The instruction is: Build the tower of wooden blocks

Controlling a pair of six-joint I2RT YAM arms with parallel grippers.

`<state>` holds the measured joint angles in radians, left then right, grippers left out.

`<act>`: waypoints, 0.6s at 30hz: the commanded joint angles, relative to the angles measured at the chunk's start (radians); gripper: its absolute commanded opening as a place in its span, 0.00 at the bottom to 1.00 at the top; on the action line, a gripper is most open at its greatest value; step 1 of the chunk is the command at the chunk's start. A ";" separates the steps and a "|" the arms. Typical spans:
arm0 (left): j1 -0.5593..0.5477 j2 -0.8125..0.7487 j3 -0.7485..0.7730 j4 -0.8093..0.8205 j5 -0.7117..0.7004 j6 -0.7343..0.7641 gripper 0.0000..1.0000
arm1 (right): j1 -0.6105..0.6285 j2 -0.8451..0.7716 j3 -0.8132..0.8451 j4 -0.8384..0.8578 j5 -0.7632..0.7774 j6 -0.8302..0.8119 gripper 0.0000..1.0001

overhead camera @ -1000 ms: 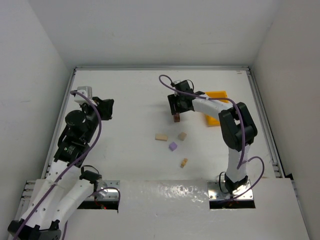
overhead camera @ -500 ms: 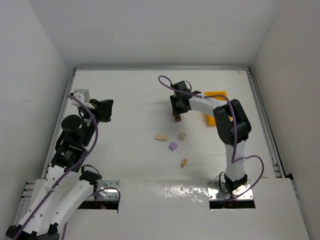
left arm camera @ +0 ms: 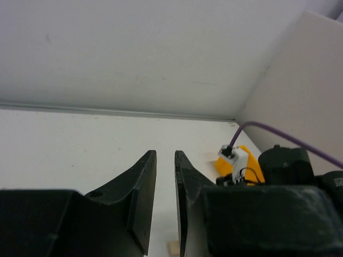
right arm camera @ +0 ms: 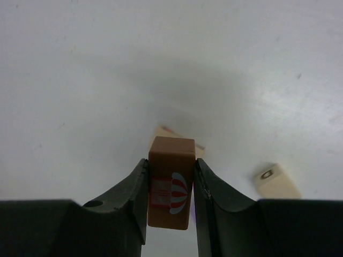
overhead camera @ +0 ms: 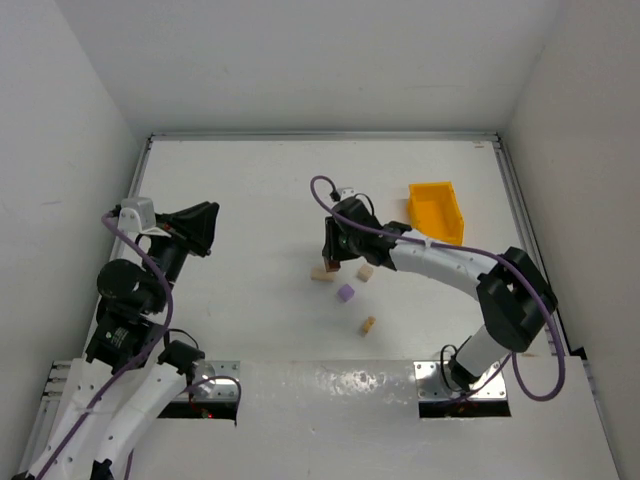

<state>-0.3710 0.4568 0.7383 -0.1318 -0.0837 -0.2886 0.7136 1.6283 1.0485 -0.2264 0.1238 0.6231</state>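
Note:
My right gripper (overhead camera: 335, 256) is shut on a dark brown block (right arm camera: 170, 182) with a red and white print, held clear of the table. In the right wrist view that gripper (right arm camera: 171, 163) hangs just above a pale tan block (right arm camera: 199, 148). From above, this tan block (overhead camera: 321, 273) lies at the gripper's near side. Another tan block (overhead camera: 366, 271), a purple block (overhead camera: 346, 293) and a small tan block (overhead camera: 369, 325) lie loose nearby. My left gripper (overhead camera: 206, 228) is raised at the left, far from the blocks. Its fingers (left arm camera: 144, 176) stand a narrow gap apart with nothing between them.
A yellow bin (overhead camera: 436, 212) stands at the back right, beyond the right forearm. The left wrist view looks across the table at the bin (left arm camera: 252, 167) and a tan block (left arm camera: 173, 247). White walls enclose the table on three sides.
My right gripper shut on the brown block near the bin, lifted it and carried it nearer and left, over the tan block. My left arm rose and its jaws parted a little.

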 commanded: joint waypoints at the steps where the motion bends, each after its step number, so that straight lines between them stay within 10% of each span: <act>1: -0.031 -0.041 0.021 0.051 -0.014 0.000 0.19 | 0.066 -0.067 -0.062 0.076 0.136 0.185 0.16; 18: -0.118 -0.127 -0.004 -0.138 -0.071 -0.017 0.27 | 0.187 0.109 0.088 -0.094 0.419 0.449 0.16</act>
<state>-0.4683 0.3473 0.7441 -0.2100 -0.1528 -0.3042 0.8890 1.7092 1.0840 -0.2829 0.4751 0.9981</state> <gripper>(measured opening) 0.270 0.316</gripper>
